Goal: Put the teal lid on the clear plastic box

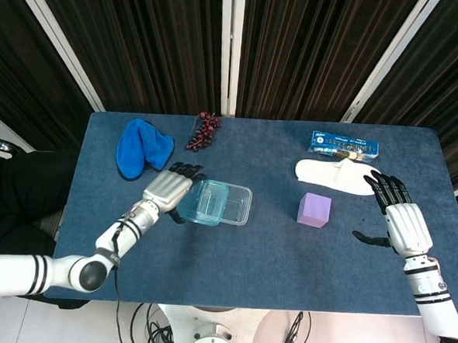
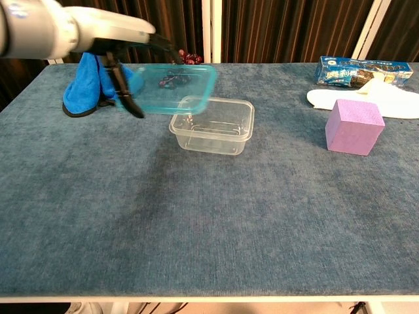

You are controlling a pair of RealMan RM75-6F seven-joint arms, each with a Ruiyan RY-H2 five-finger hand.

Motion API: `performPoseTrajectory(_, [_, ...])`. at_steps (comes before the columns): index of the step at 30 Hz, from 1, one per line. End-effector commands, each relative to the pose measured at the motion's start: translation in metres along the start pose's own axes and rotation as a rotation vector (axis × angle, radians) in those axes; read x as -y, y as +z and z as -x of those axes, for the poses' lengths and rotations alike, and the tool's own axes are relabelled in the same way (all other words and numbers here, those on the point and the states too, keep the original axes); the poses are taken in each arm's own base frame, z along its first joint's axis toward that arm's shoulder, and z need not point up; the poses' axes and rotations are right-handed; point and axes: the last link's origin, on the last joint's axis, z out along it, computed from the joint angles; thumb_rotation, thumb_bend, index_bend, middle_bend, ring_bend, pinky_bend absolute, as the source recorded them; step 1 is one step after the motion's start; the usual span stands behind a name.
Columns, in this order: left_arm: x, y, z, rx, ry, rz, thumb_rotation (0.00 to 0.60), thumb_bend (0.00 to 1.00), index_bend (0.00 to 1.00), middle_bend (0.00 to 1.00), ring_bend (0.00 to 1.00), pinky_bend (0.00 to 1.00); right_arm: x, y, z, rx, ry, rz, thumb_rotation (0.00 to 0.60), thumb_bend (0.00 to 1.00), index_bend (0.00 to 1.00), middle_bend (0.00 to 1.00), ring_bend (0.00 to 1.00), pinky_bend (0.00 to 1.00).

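A translucent teal plastic lid (image 2: 171,87) and a colourless clear plastic box (image 2: 217,125) sit over a table (image 2: 209,216) covered in dusty blue fabric. At ten o'clock lies a bright blue cloth (image 1: 142,148) with a darker edge, beside dark red grapes (image 1: 204,130). At two o'clock are a blue printed snack packet (image 1: 344,145), a cream-white cloth (image 1: 334,176) and a lilac foam cube (image 2: 354,126). Both hands, left (image 1: 169,190) and right (image 1: 397,217), are silver-grey with black fingers.
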Motion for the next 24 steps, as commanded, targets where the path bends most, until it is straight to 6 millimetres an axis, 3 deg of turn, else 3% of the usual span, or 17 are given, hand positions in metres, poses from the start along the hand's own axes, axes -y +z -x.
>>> performPoseTrajectory(1, [-0.024,0.03,0.0,0.041,0.026,0.038,0.6,0.02,0.3,0.02,0.0,0.0,0.0,-0.003,-0.001,-0.002,-0.005,0.007,0.6,0.0,0.0,0.0,0.0,0.0])
performPoseTrajectory(8, [-0.037,0.054,0.007,0.077,0.1,0.032,0.6,0.02,0.3,0.02,0.0,0.0,-0.003,-0.01,-0.003,-0.009,-0.006,0.028,0.6,0.0,0.0,0.0,0.0,0.0])
performPoseTrajectory(24, [-0.047,0.069,0.01,0.085,0.097,-0.054,0.6,0.02,0.29,0.02,0.0,0.0,-0.002,-0.01,0.001,-0.001,0.005,0.024,0.6,0.0,0.0,0.0,0.0,0.0])
